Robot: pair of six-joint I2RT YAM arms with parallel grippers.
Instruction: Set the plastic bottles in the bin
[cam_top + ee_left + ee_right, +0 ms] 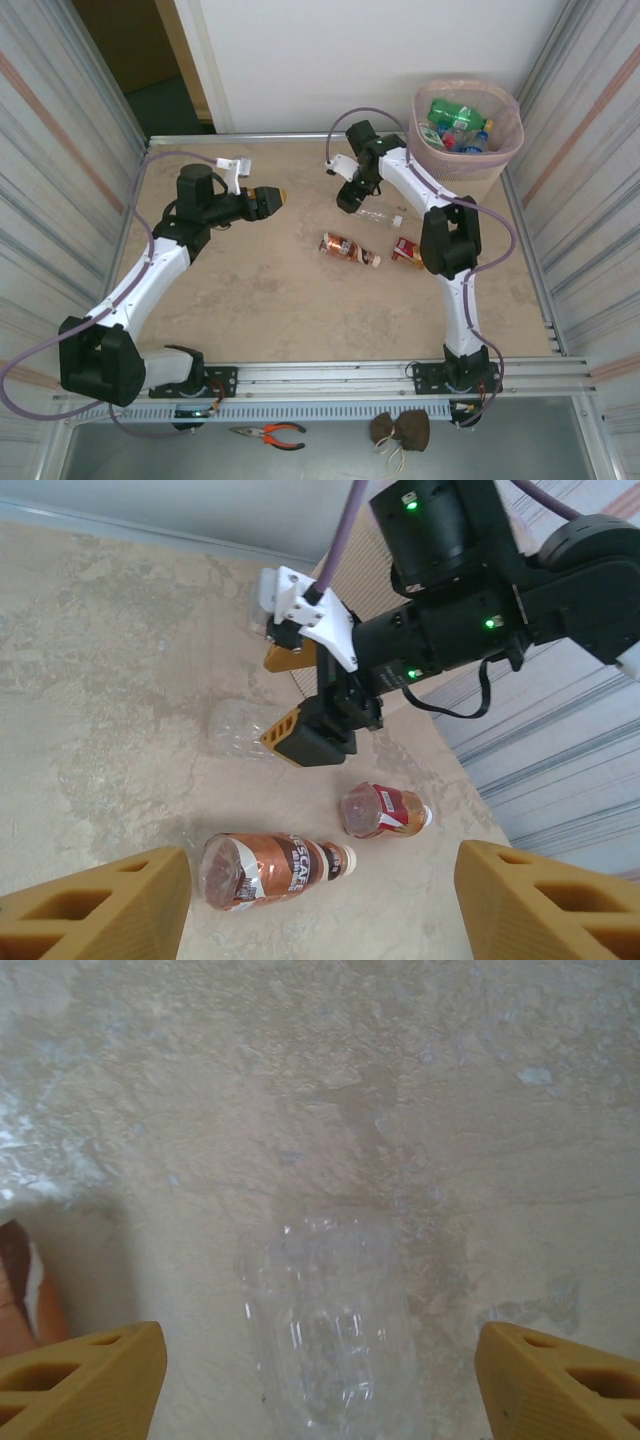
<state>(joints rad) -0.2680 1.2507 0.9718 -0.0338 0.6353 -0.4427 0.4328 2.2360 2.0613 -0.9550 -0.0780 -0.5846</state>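
The pale pink bin stands at the far right corner with several plastic bottles in it. Three bottles lie on the table. A clear one lies between the spread fingers of my right gripper, which is open and does not touch it. A brown-labelled bottle and a red-labelled one lie nearer me. My left gripper hangs open over the table's left part, facing them with nothing in it.
The right arm's elbow stands just right of the red-labelled bottle. Striped curtains close both sides. Pliers and a small brown pouch lie on the ledge below the arm bases.
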